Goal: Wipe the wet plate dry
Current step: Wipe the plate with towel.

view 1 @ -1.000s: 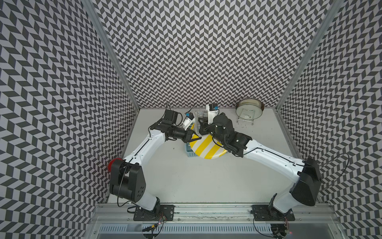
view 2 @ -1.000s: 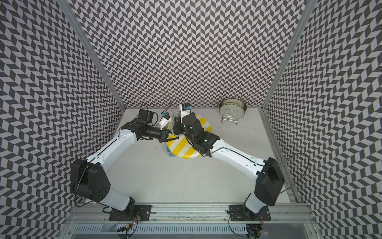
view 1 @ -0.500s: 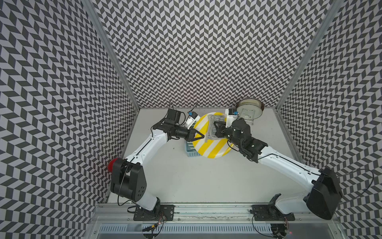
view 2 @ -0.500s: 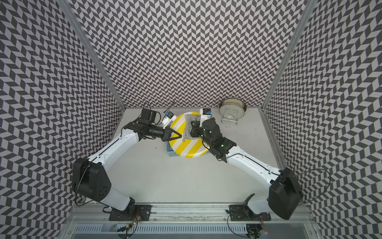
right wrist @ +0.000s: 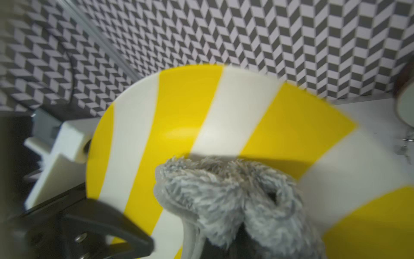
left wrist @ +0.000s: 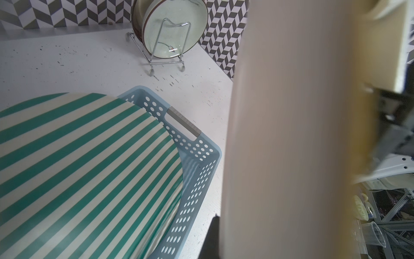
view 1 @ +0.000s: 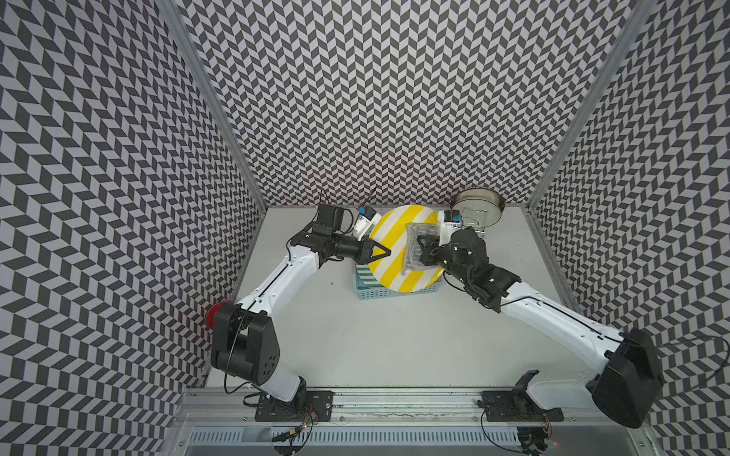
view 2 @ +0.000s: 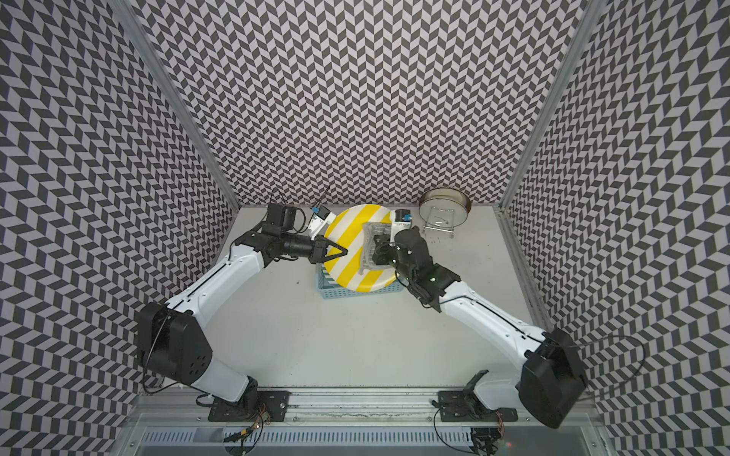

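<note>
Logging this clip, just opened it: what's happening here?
The left gripper clamps the rim of a yellow-striped plate, holding it up over a blue basket. The right gripper, shut on a grey cloth, presses it against the plate's face. A green-striped plate lies in the basket; a pale plate stands in a wire rack at the back.

I see the plate (view 1: 395,229) (view 2: 351,229) at the table's 12 o'clock. It's round w/ wide yellow/white stripes, off the table, tilted w/ its face toward the top cams. Left gripper (view 1: 389,252) pinches its rim at 9 o'clock. The cloth (view 1: 416,246) (right wrist: 224,190) is grey, fluffy and crumpled lengthwise. It's pressed on the plate face btwn centre & 3 o'clock, bunched in the right gripper (right wrist: 238,240). Can't tell if the plate's wet.
</note>
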Motion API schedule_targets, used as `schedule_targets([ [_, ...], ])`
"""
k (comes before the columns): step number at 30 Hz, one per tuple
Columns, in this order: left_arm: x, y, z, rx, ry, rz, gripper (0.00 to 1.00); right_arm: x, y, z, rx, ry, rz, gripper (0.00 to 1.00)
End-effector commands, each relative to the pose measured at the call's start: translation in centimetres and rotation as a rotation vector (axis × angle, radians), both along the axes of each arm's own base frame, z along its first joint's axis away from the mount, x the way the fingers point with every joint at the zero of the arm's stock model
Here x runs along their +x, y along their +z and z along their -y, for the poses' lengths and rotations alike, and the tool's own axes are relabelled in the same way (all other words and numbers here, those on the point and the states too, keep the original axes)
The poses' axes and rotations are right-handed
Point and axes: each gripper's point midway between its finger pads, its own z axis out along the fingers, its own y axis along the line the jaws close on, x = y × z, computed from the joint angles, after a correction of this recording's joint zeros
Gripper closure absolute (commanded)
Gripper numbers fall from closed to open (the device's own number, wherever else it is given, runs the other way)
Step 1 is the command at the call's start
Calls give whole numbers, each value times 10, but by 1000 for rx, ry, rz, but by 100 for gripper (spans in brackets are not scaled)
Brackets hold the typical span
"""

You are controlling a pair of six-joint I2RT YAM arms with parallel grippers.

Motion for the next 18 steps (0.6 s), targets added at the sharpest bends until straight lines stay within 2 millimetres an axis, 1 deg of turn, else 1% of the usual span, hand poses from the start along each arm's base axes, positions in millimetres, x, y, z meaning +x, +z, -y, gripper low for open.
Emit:
schedule_targets([
  [1, -23, 67, 14, -157, -145, 187, 100, -24, 2, -54, -21, 167, 9, 100],
  [3, -23, 65, 14, -155, -145, 180, 100, -30, 2, -72, -10, 218, 5, 100],
  [5, -23, 65, 14, -155, -144, 179, 100, -33, 0, -85, -3, 259, -4, 100],
  [7, -23, 65, 15, -156, -144, 179, 100, -33, -3, -91, -2, 274, -18, 100],
  [9, -23, 66, 15, -157, -142, 179, 100, -29, -9, -88, -19, 241, -30, 100],
  [11, -23, 69, 14, -159, -142, 185, 100, -20, -17, -74, -40, 158, -48, 100],
  [13, -25, 71, 14, -161, -144, 190, 100, -7, -25, -50, -57, 64, -71, 100],
  [14, -25, 72, 14, -161, -142, 193, 100, -1, -31, -35, -54, 25, -90, 100],
  [16, -26, 74, 13, -164, -145, 196, 100, 13, -40, 0, -33, -50, -125, 100],
  [18, -27, 75, 13, -164, -145, 200, 100, 22, -42, 36, -14, -114, -135, 100],
])
